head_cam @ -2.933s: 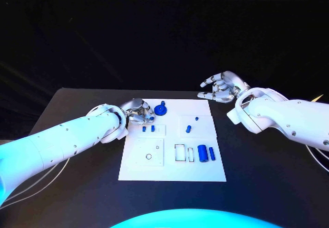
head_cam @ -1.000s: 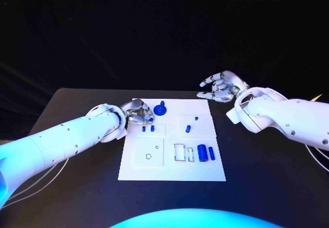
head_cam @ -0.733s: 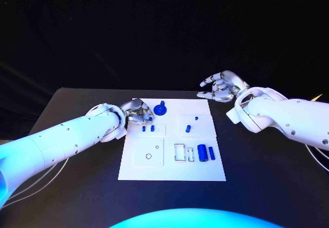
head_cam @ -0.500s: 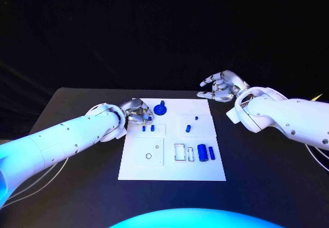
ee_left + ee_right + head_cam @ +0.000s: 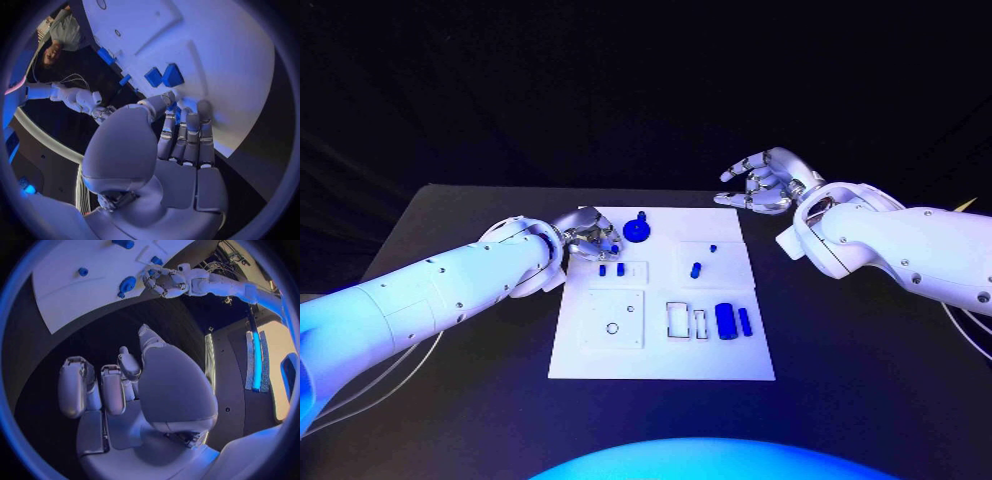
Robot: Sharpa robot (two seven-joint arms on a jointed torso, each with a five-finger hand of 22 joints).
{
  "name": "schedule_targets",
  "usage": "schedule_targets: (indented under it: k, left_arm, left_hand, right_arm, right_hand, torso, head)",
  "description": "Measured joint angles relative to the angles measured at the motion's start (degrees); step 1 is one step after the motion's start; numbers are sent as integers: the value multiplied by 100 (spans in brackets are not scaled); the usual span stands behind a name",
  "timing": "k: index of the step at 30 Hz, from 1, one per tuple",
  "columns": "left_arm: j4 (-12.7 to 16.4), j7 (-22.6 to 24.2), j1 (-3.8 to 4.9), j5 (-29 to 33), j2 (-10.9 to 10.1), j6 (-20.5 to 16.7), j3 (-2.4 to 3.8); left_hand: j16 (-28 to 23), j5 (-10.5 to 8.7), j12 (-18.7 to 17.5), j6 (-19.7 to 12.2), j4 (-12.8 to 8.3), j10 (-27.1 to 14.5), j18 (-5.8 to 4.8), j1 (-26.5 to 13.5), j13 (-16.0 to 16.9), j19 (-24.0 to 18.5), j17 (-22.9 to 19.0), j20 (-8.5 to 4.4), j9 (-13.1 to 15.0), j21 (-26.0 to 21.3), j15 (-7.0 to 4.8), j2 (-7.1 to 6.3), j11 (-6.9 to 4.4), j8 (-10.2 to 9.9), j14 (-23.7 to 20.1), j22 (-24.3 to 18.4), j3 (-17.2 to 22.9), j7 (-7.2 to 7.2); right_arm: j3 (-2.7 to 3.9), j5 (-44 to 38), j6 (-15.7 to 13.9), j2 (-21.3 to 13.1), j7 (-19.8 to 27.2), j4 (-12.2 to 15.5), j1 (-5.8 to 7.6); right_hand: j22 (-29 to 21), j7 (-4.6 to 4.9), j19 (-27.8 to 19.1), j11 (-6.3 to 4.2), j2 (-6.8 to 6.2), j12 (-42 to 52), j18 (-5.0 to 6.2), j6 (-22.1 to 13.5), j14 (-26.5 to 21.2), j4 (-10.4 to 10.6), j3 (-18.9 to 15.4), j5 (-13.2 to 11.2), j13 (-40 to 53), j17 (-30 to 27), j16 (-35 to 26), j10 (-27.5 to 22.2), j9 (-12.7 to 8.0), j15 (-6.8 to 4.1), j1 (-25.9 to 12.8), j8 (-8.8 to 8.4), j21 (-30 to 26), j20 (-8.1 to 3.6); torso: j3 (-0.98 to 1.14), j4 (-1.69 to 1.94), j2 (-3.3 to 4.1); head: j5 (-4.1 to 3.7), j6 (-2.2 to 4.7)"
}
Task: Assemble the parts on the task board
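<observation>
Left hand [image 5: 593, 236] stayed at board [image 5: 661, 355] far left corner, fingers curled on surface beside two small blue parts [image 5: 610, 270]; grasp unclear. Right hand [image 5: 764, 183] hovered off far right corner, open, empty. Almost no change; assembly stalled, pick likely pending.

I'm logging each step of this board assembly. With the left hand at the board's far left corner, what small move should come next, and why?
Probably the left hand should close its fingers on a small blue part beside them on the task board. The fingers rest at the board's edge, seemingly holding nothing, while the right hand hovers open off the board.
</observation>
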Motion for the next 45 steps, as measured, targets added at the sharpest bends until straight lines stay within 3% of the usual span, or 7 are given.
schedule_targets:
  k: [29,45]
  left_arm:
    - [72,180,-25,212,-19,-202,-9]
    - [16,56,-15,80,8,-23,-2]
  left_hand:
    - [1,0,84,2,0,2,-61,3,0,0,-37,1,0,38,0,3,1,-1,0,4,0,1]
    - [66,0,109,12,0,2,-50,3,0,0,-42,0,1,67,0,3,1,-1,0,18,0,12]
  right_arm:
    - [0,0,0,9,0,-14,0]
    - [0,0,0,3,-2,-12,-1]
  right_hand:
    - [0,0,0,0,0,1,0,0,0,0,0,0,0,0,0,0,0,0,0,1,0,0]
    - [0,0,0,0,0,1,0,0,0,0,0,0,0,0,0,0,0,0,0,1,0,0]
  torso:
    - [1,0,3]
    - [1,1,3]
  head:
    - [-5,27]
    - [-16,14]
